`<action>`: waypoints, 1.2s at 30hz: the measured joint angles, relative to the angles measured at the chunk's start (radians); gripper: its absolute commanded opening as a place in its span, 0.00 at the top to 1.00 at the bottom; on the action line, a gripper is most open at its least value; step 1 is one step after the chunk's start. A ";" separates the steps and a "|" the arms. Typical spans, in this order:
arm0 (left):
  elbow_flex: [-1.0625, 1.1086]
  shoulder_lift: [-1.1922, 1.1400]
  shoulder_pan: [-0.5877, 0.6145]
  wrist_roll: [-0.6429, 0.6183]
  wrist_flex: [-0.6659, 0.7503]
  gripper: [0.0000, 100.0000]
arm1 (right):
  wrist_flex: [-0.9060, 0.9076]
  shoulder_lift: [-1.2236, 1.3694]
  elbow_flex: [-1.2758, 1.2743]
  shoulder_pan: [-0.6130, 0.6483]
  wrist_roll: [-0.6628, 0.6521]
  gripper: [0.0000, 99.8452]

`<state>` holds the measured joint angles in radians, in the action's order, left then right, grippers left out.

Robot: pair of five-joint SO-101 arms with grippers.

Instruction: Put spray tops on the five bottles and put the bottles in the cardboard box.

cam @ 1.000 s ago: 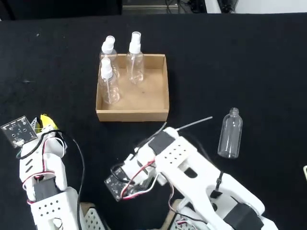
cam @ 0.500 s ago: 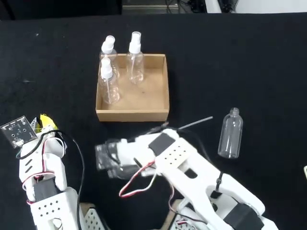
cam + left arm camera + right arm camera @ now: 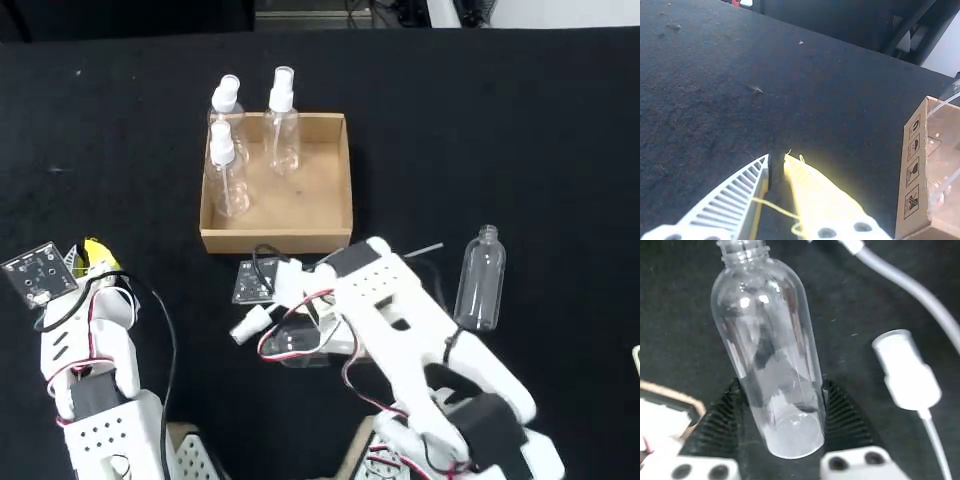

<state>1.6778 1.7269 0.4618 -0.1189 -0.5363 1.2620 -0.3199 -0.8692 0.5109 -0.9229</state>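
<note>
Nearest, the right gripper (image 3: 782,392) clamps a clear bottle (image 3: 767,350) near its base; the bottle has no top. Just beside it, a loose spray top (image 3: 905,372) lies on the black table (image 3: 520,130). The left gripper (image 3: 776,165) looks pinched together, holding nothing. A second bottle (image 3: 479,278), also uncapped, rests well apart. Farthest, the cardboard box (image 3: 275,241) holds three capped bottles (image 3: 228,175).

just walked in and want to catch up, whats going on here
The right gripper is shut on an uncapped bottle, with a loose spray top on the table beside it. Three capped bottles stand in the box. A second uncapped bottle lies on the table to the right. The left gripper is shut and empty, off to the left.
</note>
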 measured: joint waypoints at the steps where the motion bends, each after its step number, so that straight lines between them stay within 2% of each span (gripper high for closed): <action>1: 0.000 0.000 0.000 0.000 0.000 0.95 | 0.005 0.000 0.000 0.005 -0.008 0.72; 4: 0.000 0.000 0.000 0.000 0.000 0.95 | 0.017 0.002 0.000 0.066 -0.017 0.64; 12: 0.000 0.000 0.000 0.000 0.000 0.95 | 0.115 -0.017 0.130 0.183 0.040 0.66; 22: 0.000 0.000 0.002 0.000 0.000 0.95 | 0.034 0.100 0.133 0.256 0.049 0.66; 27: 0.000 0.000 0.002 0.000 0.000 0.95 | 0.028 0.100 0.133 0.293 0.118 0.67; 31: 0.000 0.000 0.002 0.000 0.000 0.95 | 0.026 0.078 0.133 0.302 0.184 0.71; 36: 0.000 0.000 0.002 0.000 0.000 0.95 | 0.029 -0.002 0.112 0.331 0.229 0.68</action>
<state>1.6778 1.7269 0.4634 -0.1189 -0.5363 1.2912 -0.3214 -0.7572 0.8424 -0.6943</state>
